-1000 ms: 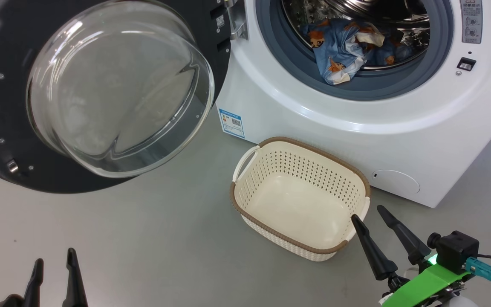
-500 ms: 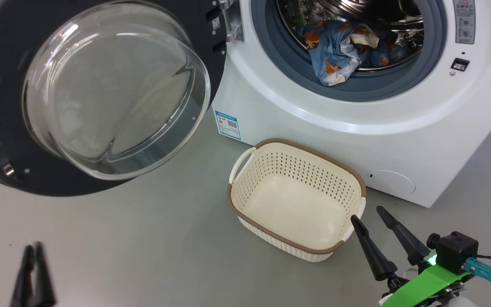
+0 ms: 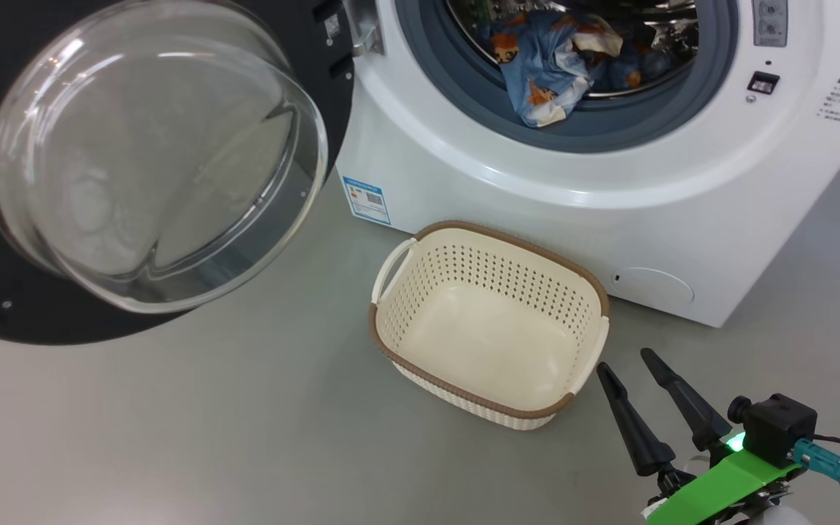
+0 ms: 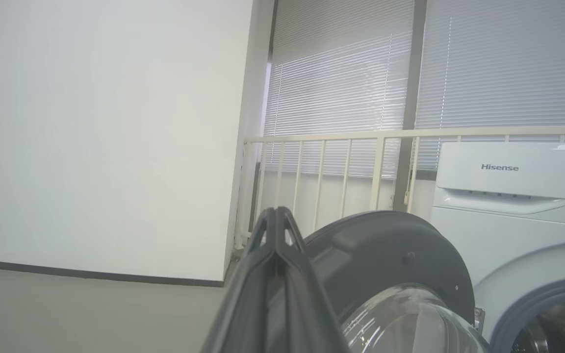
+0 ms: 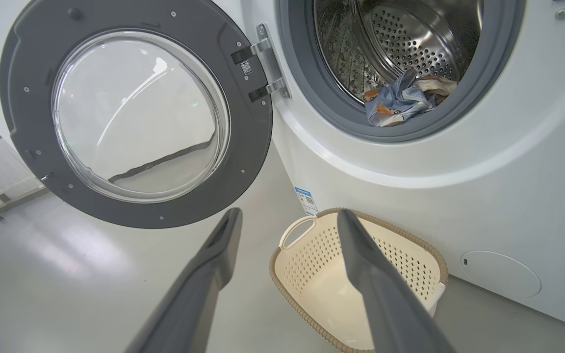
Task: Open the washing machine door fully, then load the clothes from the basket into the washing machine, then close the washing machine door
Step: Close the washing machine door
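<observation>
Left gripper (image 4: 276, 215): closed, finger flat against finger, nothing pinched between them.
Left gripper aim: it points up at a pale wall (image 4: 101, 132) and window blinds (image 4: 336, 88).
Door (image 3: 150, 160) from the left wrist: just past my closed tips, lower and to the right, dark inner side towards me, with the washer (image 4: 508, 220) beyond it.
Right gripper (image 3: 625, 362): wide open, nothing in it, low at my right over the grey floor (image 3: 245, 423).
Basket (image 3: 485, 273): on the floor below the washer's mouth, and I can see straight down to its cream bottom.
Basket and right gripper: my tips stop just short of its near right corner. From the right wrist one finger crosses over the basket and the other sits left of it.
Basket and washer: close together; whether they touch, I cannot tell.
Clothes (image 3: 544, 65): blue printed fabric with a cream piece, bunched in the drum (image 5: 410, 44), one fold hanging onto the grey gasket (image 3: 464, 102).
Clothes and right gripper: well apart, the clothes up beyond the basket, above and right of my fingers from the right wrist.
Door position: swung out wide on its hinge to the left, glass dome bulging my way, well left of my right gripper.
</observation>
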`<state>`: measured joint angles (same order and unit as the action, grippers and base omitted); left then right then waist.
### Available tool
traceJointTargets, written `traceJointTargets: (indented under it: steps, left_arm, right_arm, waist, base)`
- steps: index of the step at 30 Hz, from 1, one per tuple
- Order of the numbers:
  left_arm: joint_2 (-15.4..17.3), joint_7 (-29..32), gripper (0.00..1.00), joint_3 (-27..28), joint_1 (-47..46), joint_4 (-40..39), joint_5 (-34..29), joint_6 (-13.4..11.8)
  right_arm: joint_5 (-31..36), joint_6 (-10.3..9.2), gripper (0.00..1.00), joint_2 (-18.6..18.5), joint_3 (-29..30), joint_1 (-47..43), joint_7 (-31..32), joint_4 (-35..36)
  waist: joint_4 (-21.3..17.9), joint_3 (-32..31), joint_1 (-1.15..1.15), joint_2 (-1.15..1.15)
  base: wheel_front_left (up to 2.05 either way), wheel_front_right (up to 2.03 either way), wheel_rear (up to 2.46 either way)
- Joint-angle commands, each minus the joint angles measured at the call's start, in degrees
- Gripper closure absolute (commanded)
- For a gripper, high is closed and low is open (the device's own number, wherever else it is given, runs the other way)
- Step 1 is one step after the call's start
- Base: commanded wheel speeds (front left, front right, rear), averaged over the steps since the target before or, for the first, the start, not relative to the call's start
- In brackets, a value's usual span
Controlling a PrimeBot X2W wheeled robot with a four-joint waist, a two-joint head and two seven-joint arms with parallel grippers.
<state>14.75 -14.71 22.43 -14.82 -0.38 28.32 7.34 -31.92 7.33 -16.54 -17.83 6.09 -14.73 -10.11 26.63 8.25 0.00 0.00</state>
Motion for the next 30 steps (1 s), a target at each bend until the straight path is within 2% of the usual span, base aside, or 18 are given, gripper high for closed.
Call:
traceJointTargets:
  steps: [1,6,12,15,17,18,20,22,25,30]
  left_arm:
    - [5.4,-0.3,1.00,2.8,-4.0,0.0,2.3,0.1]
    - [13.1,-0.3,1.00,5.4,-11.2,6.5,11.8,0.1]
    - [22.0,-0.3,1.00,5.4,-17.6,20.1,23.6,0.1]
    - [26.5,3.1,1.00,2.9,-20.1,27.4,29.3,0.1]
    - [28.8,7.6,1.00,0.9,-21.7,31.3,33.6,0.1]
    - [31.0,11.4,1.00,-1.0,-22.9,34.7,36.3,0.1]
    - [31.7,13.7,1.00,-1.7,-23.5,35.9,38.1,0.1]
    - [33.6,20.6,1.00,-4.3,-24.8,39.1,41.8,0.1]
    - [34.9,26.7,1.00,-6.9,-24.9,40.2,44.6,0.1]
    - [35.5,31.3,1.00,-8.6,-24.8,40.4,47.9,0.1]
  right_arm:
    - [0.2,0.16,0.00,0.0,-1.0,1.3,-0.3,1.6]
    - [0.4,0.16,0.00,0.6,-1.1,2.3,-0.3,1.8]
    - [0.6,0.16,0.00,0.7,-1.2,3.4,-0.3,1.9]
    - [0.7,0.16,0.00,0.8,-1.4,4.0,-0.3,2.0]
    - [0.9,0.16,0.00,0.8,-1.6,4.5,-0.3,2.0]
    - [0.9,0.16,0.00,0.8,-1.7,4.9,-0.3,2.0]
    - [1.0,0.16,0.00,0.7,-1.8,5.1,-0.3,2.0]
    - [1.0,0.16,0.00,0.5,-1.9,5.5,-0.3,2.1]
    - [1.1,0.16,0.00,0.2,-2.1,6.0,-0.3,2.3]
    - [1.2,0.16,0.00,-0.4,-2.1,6.6,-0.3,2.5]
  waist:
    - [-1.2,1.2,0.00,0.00]
    - [-3.3,3.1,0.00,0.00]
    - [-5.3,5.6,0.00,0.00]
    - [-6.1,6.7,0.00,0.00]
    - [-6.5,7.4,0.00,0.00]
    - [-6.7,8.0,0.00,0.00]
    - [-6.9,8.4,0.00,0.00]
    - [-7.1,9.3,0.00,0.00]
    - [-7.3,10.4,0.00,0.00]
    - [-7.3,11.7,0.00,0.00]
  base:
    - [0.00,0.00,0.00]
    - [0.00,0.00,0.00]
    - [0.00,0.00,0.00]
    - [0.00,0.00,0.00]
    - [0.00,0.00,0.00]
    - [0.00,0.00,0.00]
    - [0.00,0.00,0.00]
    - [0.00,0.00,0.00]
    - [0.00,0.00,0.00]
    - [0.00,0.00,0.00]
